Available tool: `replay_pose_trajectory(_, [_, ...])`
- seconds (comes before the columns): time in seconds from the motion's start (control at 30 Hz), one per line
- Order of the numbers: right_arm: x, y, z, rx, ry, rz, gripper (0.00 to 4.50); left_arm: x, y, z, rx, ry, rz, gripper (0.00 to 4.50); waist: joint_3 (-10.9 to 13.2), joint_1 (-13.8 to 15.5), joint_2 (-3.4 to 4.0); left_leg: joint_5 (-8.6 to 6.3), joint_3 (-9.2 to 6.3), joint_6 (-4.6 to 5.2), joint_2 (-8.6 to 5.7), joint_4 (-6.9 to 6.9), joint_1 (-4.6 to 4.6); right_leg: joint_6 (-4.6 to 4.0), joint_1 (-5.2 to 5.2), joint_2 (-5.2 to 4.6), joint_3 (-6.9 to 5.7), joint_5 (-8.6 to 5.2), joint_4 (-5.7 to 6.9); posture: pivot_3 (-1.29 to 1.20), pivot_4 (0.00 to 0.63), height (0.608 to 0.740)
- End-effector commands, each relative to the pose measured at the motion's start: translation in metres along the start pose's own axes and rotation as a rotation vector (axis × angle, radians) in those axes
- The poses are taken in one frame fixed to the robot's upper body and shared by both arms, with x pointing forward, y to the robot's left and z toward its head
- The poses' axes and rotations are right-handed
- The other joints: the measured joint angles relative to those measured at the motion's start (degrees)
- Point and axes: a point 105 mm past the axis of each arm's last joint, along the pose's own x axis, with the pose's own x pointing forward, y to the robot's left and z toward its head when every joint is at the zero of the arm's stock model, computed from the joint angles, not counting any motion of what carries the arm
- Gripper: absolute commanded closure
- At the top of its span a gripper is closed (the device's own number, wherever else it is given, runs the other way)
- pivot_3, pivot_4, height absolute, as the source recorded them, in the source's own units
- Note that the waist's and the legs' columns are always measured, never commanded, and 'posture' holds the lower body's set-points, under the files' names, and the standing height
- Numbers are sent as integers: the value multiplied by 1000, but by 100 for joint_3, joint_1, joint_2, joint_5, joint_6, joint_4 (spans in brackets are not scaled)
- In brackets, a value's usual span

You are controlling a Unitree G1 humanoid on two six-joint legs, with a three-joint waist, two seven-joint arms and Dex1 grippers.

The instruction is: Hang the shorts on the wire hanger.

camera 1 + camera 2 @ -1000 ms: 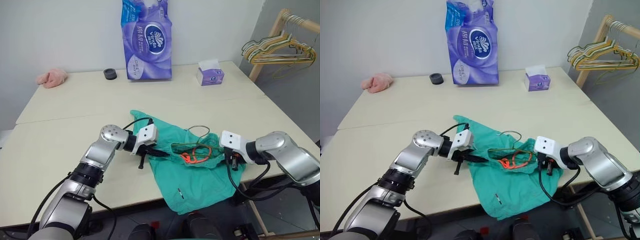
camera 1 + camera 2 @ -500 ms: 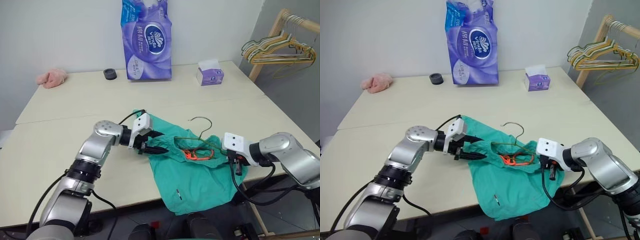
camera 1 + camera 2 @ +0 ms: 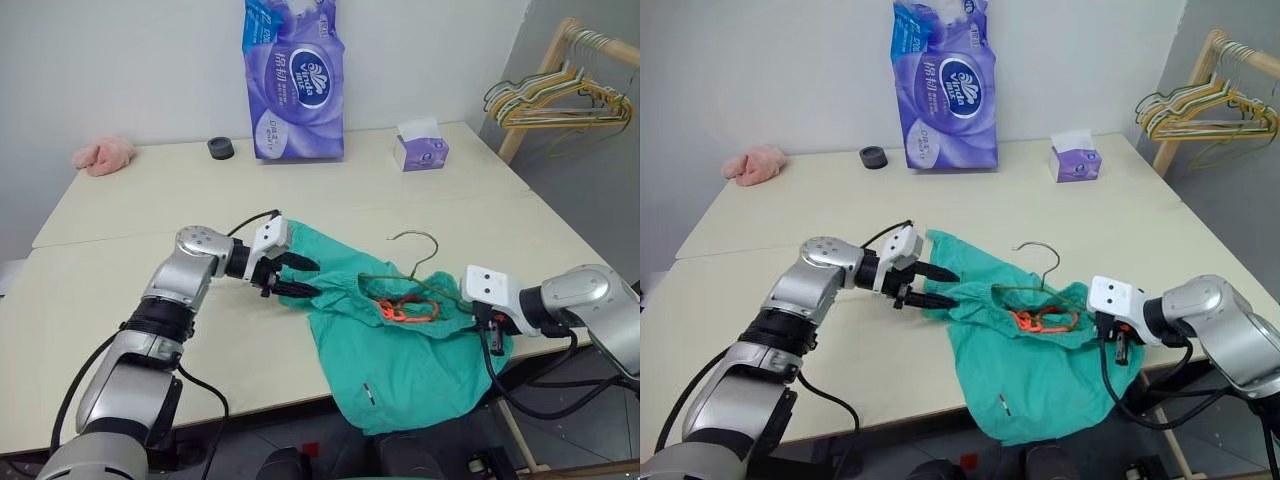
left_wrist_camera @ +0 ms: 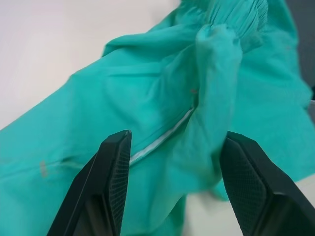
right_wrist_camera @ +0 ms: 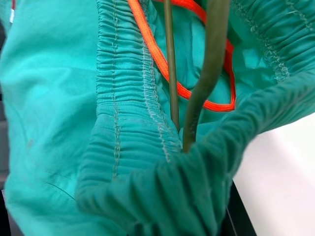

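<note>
The teal-green shorts point(image 3: 390, 350) lie at the table's front edge, one leg hanging over it. The wire hanger point(image 5: 212, 59) runs inside the gathered waistband beside the orange drawstring point(image 3: 405, 308), and its hook stands up above the cloth. My left gripper point(image 3: 312, 280) is open at the waistband's left corner; in the left wrist view its fingers point(image 4: 114, 177) stand apart with cloth loose between them. My right gripper point(image 3: 492, 345) is shut on the bunched right end of the waistband, where the hanger's end enters the cloth.
On the cream table point(image 3: 150, 220), at the back, stand a purple tissue pack point(image 3: 293, 80), a small tissue box point(image 3: 420, 150), a black round object point(image 3: 220, 148) and a pink fluffy cloth point(image 3: 103, 155). A wooden rack with several hangers point(image 3: 560, 95) stands far right.
My left gripper has opened and let go of the waistband's left corner. The right gripper has drawn the shorts and hanger to the right, and the hook now stands higher.
</note>
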Motion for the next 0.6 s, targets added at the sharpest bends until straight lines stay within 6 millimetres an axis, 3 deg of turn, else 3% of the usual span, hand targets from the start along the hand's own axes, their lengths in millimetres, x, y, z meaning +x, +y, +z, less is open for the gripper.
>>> replay_pose_trajectory(0.03, [-9, -4, 9, -21, -26, -36, 4500, 6, -2, 4, 8, -10, -26, 2079, 0, -2, 0, 0, 0, 0, 0, 0, 0, 0, 0, 0, 0, 0, 0, -237, 50, 740])
replay_pose_trajectory(0.3, [-10, -1, 8, -15, -27, -35, 4500, 4, 6, -6, -6, 4, 11, 4425, 0, -12, 0, 0, -1, 0, 0, 0, 0, 0, 0, 0, -1, 0, 0, -237, 50, 740])
replay_pose_trajectory(0.6, [-12, 4, 4, -4, -20, -22, 4500, -4, 17, -8, -7, -10, 89, 4488, 0, -6, -1, 0, 0, 0, 0, 0, -1, 0, 0, -1, -1, 0, 0, -237, 59, 740])
